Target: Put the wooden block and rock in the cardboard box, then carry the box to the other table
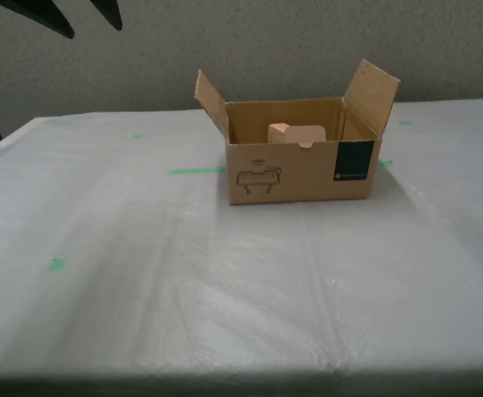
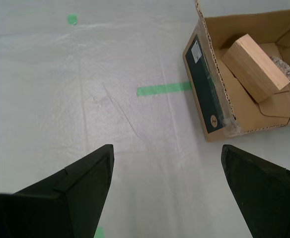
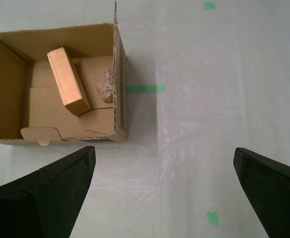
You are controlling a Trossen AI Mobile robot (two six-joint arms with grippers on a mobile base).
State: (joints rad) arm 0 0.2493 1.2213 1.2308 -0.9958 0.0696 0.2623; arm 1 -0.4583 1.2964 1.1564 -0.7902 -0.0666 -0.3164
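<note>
Jaws apart beside cardboard box (image 1: 303, 169)

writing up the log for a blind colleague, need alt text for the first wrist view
An open cardboard box sits on a wrinkled whitish film table, holding a tan wooden block propped at a tilt and a small rock against one wall. My first gripper hangs open and empty above bare table beside the box, near green tape marks.
</note>
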